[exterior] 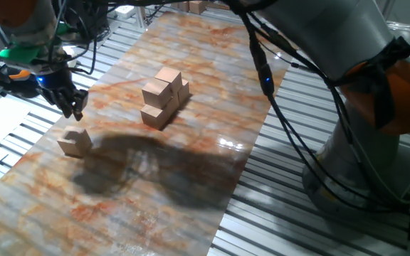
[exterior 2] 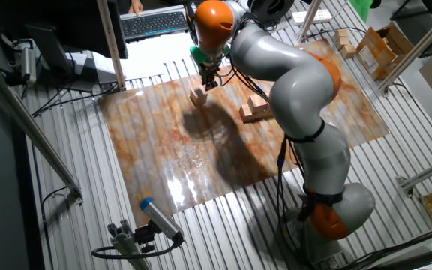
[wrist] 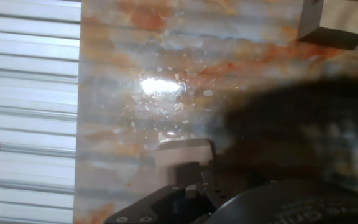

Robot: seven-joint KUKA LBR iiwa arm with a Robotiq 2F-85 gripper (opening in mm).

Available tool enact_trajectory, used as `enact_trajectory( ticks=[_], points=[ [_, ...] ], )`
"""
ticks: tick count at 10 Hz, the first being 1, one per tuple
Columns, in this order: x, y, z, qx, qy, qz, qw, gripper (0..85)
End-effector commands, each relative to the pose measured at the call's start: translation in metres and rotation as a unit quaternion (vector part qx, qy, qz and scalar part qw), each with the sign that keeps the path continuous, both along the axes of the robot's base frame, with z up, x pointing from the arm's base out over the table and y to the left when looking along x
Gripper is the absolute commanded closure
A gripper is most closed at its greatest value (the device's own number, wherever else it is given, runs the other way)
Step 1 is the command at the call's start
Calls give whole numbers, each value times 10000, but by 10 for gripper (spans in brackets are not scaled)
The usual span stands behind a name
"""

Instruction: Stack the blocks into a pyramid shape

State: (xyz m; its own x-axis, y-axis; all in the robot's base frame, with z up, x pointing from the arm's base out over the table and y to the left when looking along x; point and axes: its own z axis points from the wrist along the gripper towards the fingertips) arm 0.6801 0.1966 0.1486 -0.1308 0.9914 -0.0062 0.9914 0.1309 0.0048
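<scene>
Partial pyramid (exterior: 164, 97) of tan wooden cubes sits mid marbled surface (exterior: 191, 185); exact cube count unclear. One loose cube (exterior: 75, 141) lies well apart from the pyramid, toward the surface edge. Gripper (exterior: 72, 108) hovers just above the loose cube, empty, fingers close together; opening unclear.

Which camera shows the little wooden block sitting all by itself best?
One fixed view: the lone light tan wooden cube looks large and unblocked. The other fixed view shows it tiny; the hand view catches only a blurred corner.

You have 1 lone block (exterior: 75, 141) near the left; the pile (exterior: 164, 97) shows about 5 blocks.
</scene>
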Motion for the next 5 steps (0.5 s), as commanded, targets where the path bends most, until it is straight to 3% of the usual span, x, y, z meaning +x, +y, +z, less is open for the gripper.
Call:
enact_trajectory(
  ticks=[1,2,4,5],
  points=[
    [3,7,-6,-44,32,44,10000,510],
    [3,8,-6,-109,76,173,9998,340],
    [15,14,-31,-320,214,487,9981,340],
    [35,31,-56,-341,226,478,9980,340]
  ],
)
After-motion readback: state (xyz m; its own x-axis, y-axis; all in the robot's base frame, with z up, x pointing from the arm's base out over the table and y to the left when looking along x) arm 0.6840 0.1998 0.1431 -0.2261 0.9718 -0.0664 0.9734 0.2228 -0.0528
